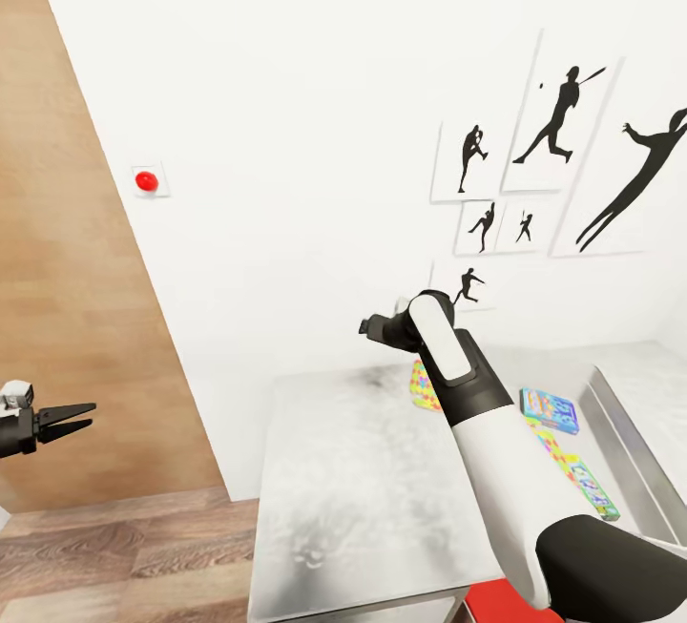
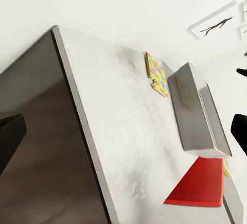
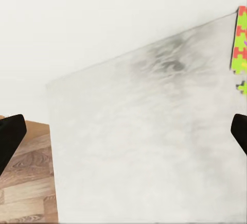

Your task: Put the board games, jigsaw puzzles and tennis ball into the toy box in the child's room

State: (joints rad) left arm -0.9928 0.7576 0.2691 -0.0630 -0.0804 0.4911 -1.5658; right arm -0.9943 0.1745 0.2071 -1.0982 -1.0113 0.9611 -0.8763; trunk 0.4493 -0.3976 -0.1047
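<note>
The table (image 1: 353, 499) has a pale grey top. My right gripper (image 1: 366, 325) hovers open above its far side, with nothing between the fingers. A jigsaw puzzle (image 1: 422, 384) lies just behind that arm, partly hidden, and shows again as a jigsaw puzzle (image 2: 157, 74) and at the frame edge as a jigsaw puzzle (image 3: 239, 38). Further right lie a blue board game (image 1: 549, 410), a second puzzle (image 1: 556, 449) and a white-green board game (image 1: 597, 495). The grey toy box (image 1: 630, 432) stands at the table's right end. My left gripper (image 1: 72, 418) hangs open off the table's left. The tennis ball and bed are out of view.
A brown wooden door (image 1: 67, 318) fills the left, with wood-plank floor (image 1: 124, 556) below it. A red button (image 1: 145, 181) and black sports silhouette pictures (image 1: 558, 127) hang on the white wall. A red object (image 1: 506, 604) sits under the table's near edge.
</note>
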